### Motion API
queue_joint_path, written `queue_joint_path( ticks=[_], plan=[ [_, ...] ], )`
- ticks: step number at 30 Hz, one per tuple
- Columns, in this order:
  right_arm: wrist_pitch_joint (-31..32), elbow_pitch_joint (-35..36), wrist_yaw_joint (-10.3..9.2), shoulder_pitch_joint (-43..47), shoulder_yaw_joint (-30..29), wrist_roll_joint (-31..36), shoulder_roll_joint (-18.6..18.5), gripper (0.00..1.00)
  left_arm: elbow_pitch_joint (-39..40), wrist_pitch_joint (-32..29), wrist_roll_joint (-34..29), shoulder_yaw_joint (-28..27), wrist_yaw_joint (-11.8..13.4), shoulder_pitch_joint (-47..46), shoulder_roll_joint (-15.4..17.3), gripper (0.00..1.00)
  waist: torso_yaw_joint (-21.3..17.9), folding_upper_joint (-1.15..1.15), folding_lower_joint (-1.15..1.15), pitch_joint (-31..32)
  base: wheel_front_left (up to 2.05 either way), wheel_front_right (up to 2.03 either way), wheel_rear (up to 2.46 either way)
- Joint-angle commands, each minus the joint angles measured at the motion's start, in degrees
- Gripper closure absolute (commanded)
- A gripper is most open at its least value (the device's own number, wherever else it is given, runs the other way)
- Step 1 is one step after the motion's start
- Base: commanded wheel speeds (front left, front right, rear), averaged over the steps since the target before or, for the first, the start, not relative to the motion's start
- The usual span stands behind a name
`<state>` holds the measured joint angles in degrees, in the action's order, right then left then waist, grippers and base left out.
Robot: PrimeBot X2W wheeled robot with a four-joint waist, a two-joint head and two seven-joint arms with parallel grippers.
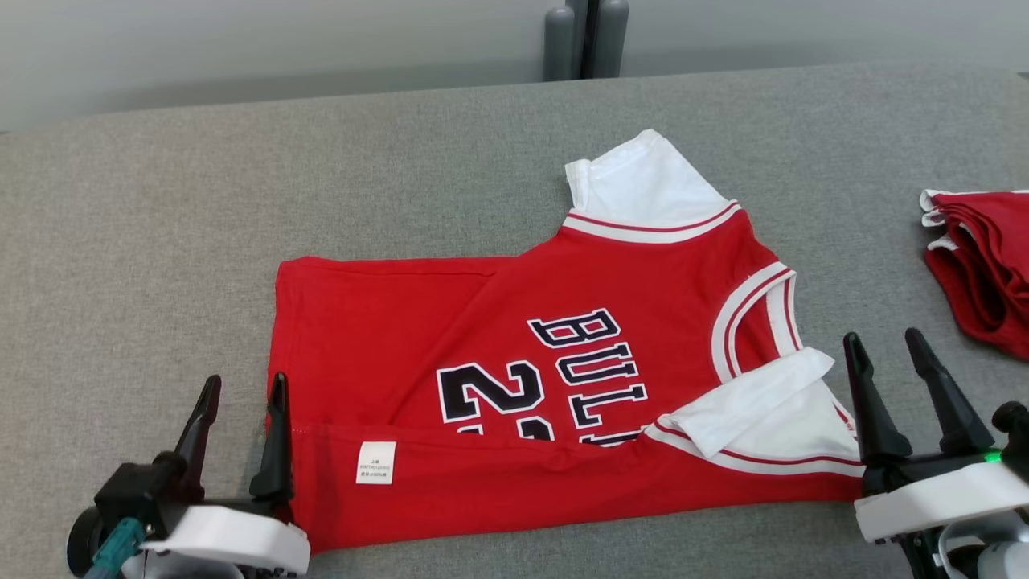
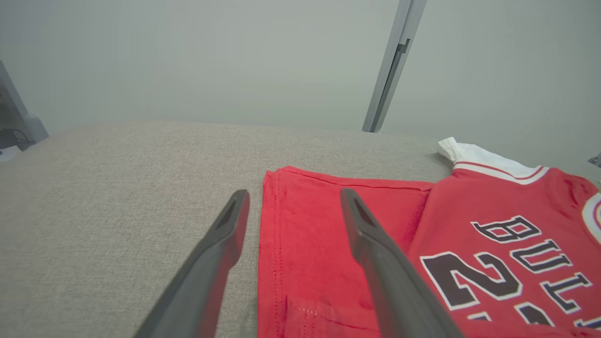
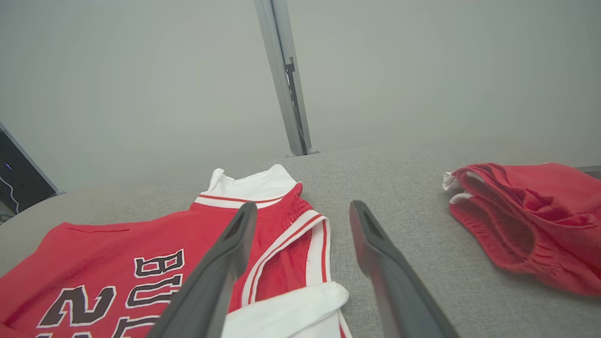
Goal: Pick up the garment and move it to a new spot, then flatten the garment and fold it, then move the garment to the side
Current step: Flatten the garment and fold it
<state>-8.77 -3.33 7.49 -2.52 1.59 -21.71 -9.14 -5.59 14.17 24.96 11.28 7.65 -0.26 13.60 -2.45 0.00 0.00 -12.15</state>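
While the left gripper (image 1: 246, 384) sits at the near-left of the grey table (image 1: 145, 225), its 2 fingers wide and empty with the hem edge between them, we note the red jersey (image 1: 514, 354) lying flat mid-table, near edge folded up over the numerals. The right gripper (image 1: 883, 338) stands just beside the jersey's shoulder end, fingers equally wide, holding nothing. A second red garment (image 1: 985, 265) lies bunched at far right, apart.

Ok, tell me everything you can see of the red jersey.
The red jersey lies front up on the grey surface, hem toward the robot's left. White sleeves, striped trim, black white-edged lettering. Its near edge is folded over the front, showing a white label. The open left gripper and right gripper flank its near corners; neither holds it.
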Motion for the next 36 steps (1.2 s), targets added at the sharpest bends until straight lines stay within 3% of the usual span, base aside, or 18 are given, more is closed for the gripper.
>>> queue_joint_path(
  ticks=[1,10,18,26,27,29,30,36],
  plan=[
    [-0.2,0.3,0.01,-0.9,-0.4,0.0,-0.1,0.0,-0.1,-0.2,-0.1,0.0,-0.2,-1.4,0.6,0.0,0.2,0.0,0.0,-0.6,0.0,0.0,0.0],
    [0.7,2.8,0.01,-5.2,0.1,0.5,-0.2,0.0,-3.4,-5.9,2.5,-0.2,-3.3,-14.1,1.7,0.0,0.0,0.0,0.0,-7.4,0.0,0.0,0.0],
    [0.9,2.2,0.01,-9.0,2.1,0.4,-0.2,0.0,-16.2,-12.5,6.1,-0.4,-7.9,-26.0,3.6,0.0,-1.8,0.0,0.0,-12.2,0.0,0.0,0.0],
    [0.0,0.3,0.01,-10.1,2.7,-0.5,-0.4,0.0,-25.3,-17.2,9.7,-0.4,-11.7,-31.9,4.3,0.01,-2.6,0.0,0.0,-13.2,0.0,0.0,0.0],
    [-0.1,0.1,0.01,-10.0,2.7,-0.7,-0.4,0.0,-25.8,-17.6,9.8,-0.2,-11.9,-32.2,4.5,0.22,-2.6,0.0,0.0,-13.2,0.0,0.0,0.0],
    [-0.1,-0.3,0.01,-10.1,2.7,-0.9,-0.7,0.0,-26.8,-18.9,11.2,0.0,-12.6,-32.7,4.3,0.89,-2.7,0.0,0.0,-13.1,0.0,0.0,0.0],
    [-0.1,-0.4,0.01,-10.3,2.5,-1.1,-0.9,0.0,-27.2,-19.6,11.3,0.3,-12.9,-32.9,4.6,1.0,-2.8,0.0,0.0,-13.1,0.0,0.0,0.0],
    [0.2,-1.1,0.01,-12.8,1.1,-2.1,-2.6,0.0,-27.5,-19.9,12.5,0.8,-14.0,-33.9,5.3,1.0,-2.7,0.0,0.0,-13.2,0.0,0.0,0.0]
  ],
)
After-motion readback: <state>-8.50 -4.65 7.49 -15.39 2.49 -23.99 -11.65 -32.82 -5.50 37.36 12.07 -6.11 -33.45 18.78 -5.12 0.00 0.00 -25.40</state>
